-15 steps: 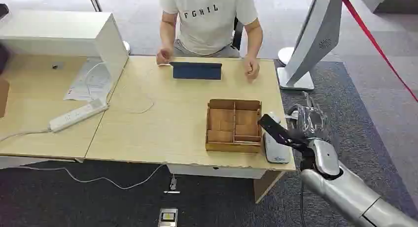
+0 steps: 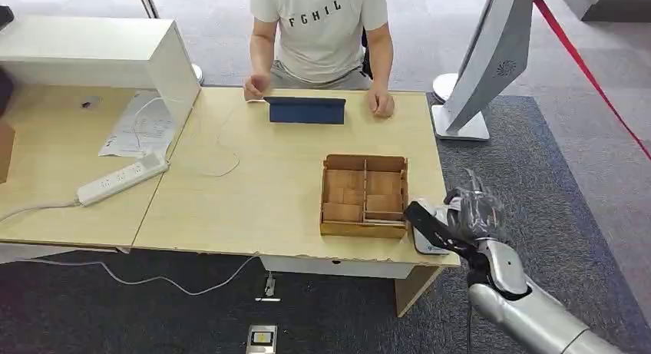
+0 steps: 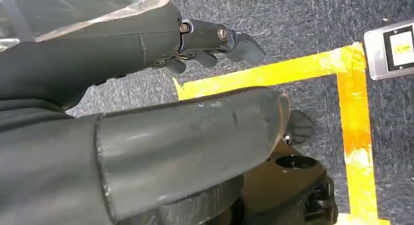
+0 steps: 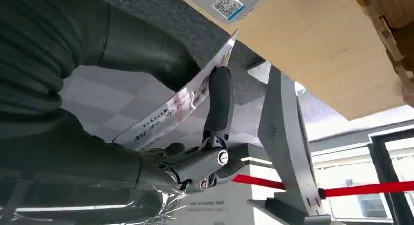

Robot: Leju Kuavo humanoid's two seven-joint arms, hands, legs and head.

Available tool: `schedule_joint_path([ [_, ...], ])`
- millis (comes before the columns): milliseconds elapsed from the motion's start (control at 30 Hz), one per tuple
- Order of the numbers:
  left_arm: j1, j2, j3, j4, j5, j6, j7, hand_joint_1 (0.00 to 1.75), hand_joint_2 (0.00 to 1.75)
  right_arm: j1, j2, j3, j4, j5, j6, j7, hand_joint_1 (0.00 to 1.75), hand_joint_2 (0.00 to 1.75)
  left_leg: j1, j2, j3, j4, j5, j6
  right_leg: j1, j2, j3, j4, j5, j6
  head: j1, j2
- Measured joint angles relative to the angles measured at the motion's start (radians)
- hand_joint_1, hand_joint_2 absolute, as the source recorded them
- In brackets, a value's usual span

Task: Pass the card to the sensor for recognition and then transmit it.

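So the right hand point(image 2: 464, 220) has the card point(image 2: 424, 222) pinched between thumb and fingers, down around 4 o'clock in the head view. The card is hanging right over the white sensor point(image 2: 430, 243) at the near right corner of the table point(image 2: 261, 193), partly covering it. I can't tell whether it's actually touching the reader or just hovering.

To do this bit well, I'd say keep the card flat and parallel to the sensor's top, centred on it, then hold steady for a moment so it can read. Don't squeeze harder; it looks thin and bendy. Also watch the wooden tray point(image 2: 364, 195) just beside the sensor, toward 9 o'clock of it, since the card's free end could clip its wall.

Views differ a lot here. The right wrist view shows the grip itself: the printed card point(image 4: 180, 105) is clamped under a dark finger, with the sensor's QR label point(image 4: 228, 4) close past its tip. The head view can't give you that. The left wrist view has the left hand point(image 3: 146, 88) hanging over carpet with fingers loosely curled, nothing in it.

Further out, at 12 o'clock, a person point(image 2: 321, 31) sits behind a dark tablet point(image 2: 305, 110), presumably who gets the card after the scan.
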Motion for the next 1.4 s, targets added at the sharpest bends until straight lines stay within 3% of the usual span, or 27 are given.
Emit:
schedule_joint_path([
  [667,-0.001,0.000,0.000,0.000,0.010,0.000,0.004,0.00,0.00,0.006,0.034,-0.002,0.094,-0.041,0.021,-0.085,1.75,1.75,0.000,0.000,0.000,0.000,0.000,0.000,0.000,0.000,0.000,0.000,0.000,0.000,0.000,0.000],
  [1000,-0.001,0.000,0.000,0.000,0.002,0.000,-0.009,0.00,0.00,0.024,0.051,-0.011,0.145,-0.076,0.008,-0.105,1.75,1.75,0.000,0.000,0.000,0.000,0.000,0.000,0.000,0.000,0.000,0.000,0.000,0.000,0.000,0.000],
  [1167,-0.001,0.003,0.000,0.001,-0.009,-0.014,-0.008,0.00,0.00,0.037,0.061,-0.025,0.174,-0.112,-0.020,-0.157,1.75,1.75,0.000,0.001,0.000,0.000,0.000,0.000,0.000,0.000,0.000,0.000,0.000,0.000,0.000,0.000],
  [1400,-0.002,0.008,0.000,0.003,-0.018,-0.023,-0.004,0.00,0.00,0.043,0.066,-0.030,0.198,-0.125,-0.018,-0.174,1.75,1.75,0.000,0.000,0.000,0.000,0.000,0.000,0.000,0.000,0.000,0.000,0.000,0.000,0.000,0.000],
])
